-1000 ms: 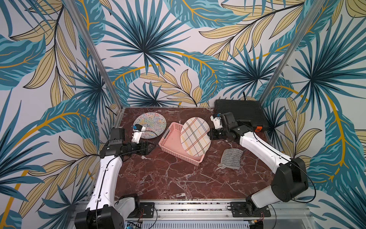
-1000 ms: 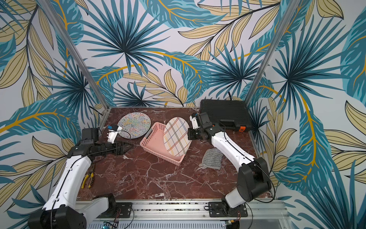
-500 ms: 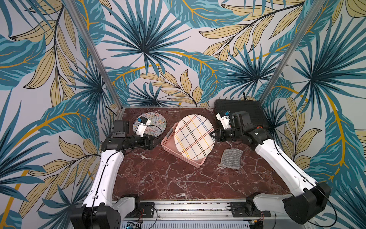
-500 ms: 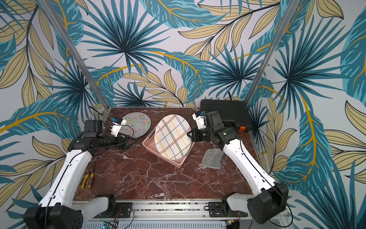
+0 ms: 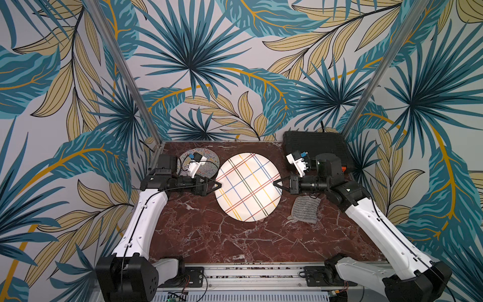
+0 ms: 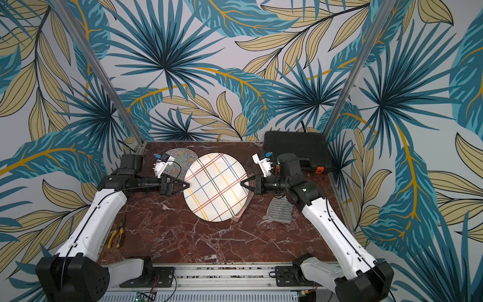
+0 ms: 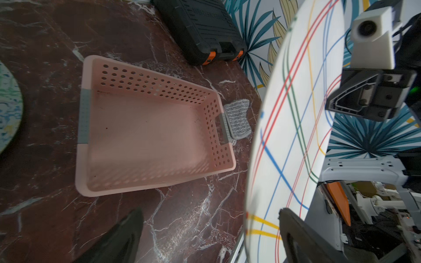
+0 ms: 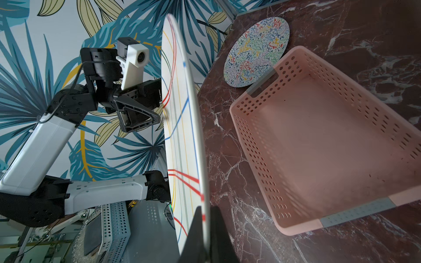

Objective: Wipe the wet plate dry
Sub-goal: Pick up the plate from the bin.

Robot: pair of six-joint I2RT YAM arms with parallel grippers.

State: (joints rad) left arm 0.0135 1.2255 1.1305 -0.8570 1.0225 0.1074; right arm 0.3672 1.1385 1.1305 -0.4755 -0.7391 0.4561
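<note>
At table centre, striped plate (image 5: 248, 187): held up over the pink basket (image 7: 145, 136).
Right gripper (image 5: 274, 183): clamped on the plate's rim at 3 o'clock.
Left gripper (image 5: 219, 186): jaws spread wide, straddling the rim at 9 o'clock.
Grey cloth (image 5: 304, 209): on the table, 4 o'clock from the plate.

Left arm (image 5: 141, 217), right arm (image 5: 376, 227): white shells, black joints, thin black cable each. Left gripper (image 5: 219, 185), right gripper (image 5: 274, 182): black, triangular, hollow-framed.
</note>
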